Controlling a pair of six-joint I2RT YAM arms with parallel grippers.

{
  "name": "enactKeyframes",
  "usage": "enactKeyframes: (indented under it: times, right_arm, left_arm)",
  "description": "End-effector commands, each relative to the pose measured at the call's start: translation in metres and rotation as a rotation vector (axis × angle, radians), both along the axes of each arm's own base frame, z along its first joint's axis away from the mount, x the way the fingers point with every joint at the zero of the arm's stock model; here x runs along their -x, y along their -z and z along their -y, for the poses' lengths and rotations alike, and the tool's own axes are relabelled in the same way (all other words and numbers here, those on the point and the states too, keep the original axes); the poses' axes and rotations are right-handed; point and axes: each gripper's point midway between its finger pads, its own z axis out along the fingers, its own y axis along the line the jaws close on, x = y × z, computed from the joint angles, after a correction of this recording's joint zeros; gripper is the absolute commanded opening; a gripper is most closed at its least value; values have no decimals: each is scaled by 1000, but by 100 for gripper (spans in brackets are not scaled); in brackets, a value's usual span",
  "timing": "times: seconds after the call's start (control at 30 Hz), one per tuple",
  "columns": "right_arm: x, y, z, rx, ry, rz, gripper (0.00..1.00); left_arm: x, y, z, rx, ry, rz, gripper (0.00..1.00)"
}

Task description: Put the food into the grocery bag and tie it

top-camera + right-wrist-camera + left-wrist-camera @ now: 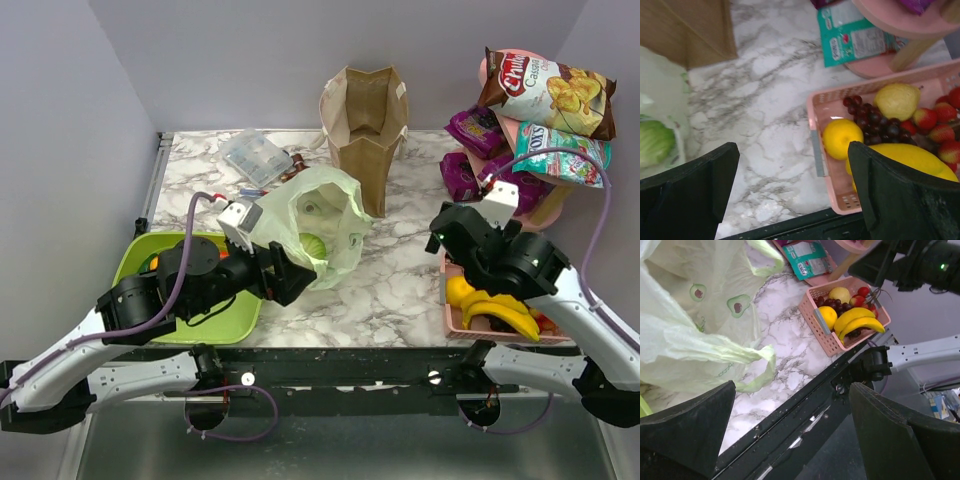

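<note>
Pink basket (810, 315) holds two bananas (856, 320); one cabbage (313, 245) sits inside green bag (335, 205).

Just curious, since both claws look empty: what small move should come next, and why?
Probably lower the open right gripper onto the bananas: it hovers by the pink basket, and only the cabbage shows in the grocery bag.

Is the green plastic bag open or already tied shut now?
Open. The bag gapes wide in the top view, with no knot, and a cabbage shows inside.
</note>
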Motion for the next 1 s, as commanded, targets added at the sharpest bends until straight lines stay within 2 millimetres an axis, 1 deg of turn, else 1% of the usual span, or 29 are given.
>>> enactKeyframes:
  times: [0.0,0.07,0.17,0.23,0.37,0.47,0.53,0.57,0.7,0.73,0.83,0.97]
  right_arm:
    - [-22,-73,-29,-100,-165,190,99]
    - [-27,-106,-35,-134,-207,269,99]
    - [-33,-154,-37,-172,-219,375,99]
    - [-34,-186,-36,-205,-224,454,99]
    - [-23,-250,-31,-311,-280,644,99]
    - [-13,-283,-26,-374,-312,758,98]
    - [-6,-298,-22,-398,-324,807,98]
    - [-4,-303,-21,-406,-336,825,98]
    - [7,-322,-18,-432,-380,884,98]
    - [9,-325,-17,-435,-384,892,98]
    - [12,-328,-13,-434,-380,899,98]
    - [15,-331,-7,-434,-374,908,98]
  left_arm:
    - [10,-19,23,-54,151,73,98]
    - [12,-27,38,-57,197,100,98]
    - [14,-39,65,-45,271,151,98]
    - [13,-43,86,-35,319,179,98]
    - [15,-43,129,-23,429,223,98]
    - [13,-39,158,-12,477,245,98]
    - [10,-38,177,2,504,263,98]
    - [9,-34,188,-1,519,266,98]
    - [8,-25,229,4,603,301,98]
    - [8,-21,241,11,627,310,98]
    - [20,-16,271,57,753,335,98]
    - [17,-3,303,70,808,344,98]
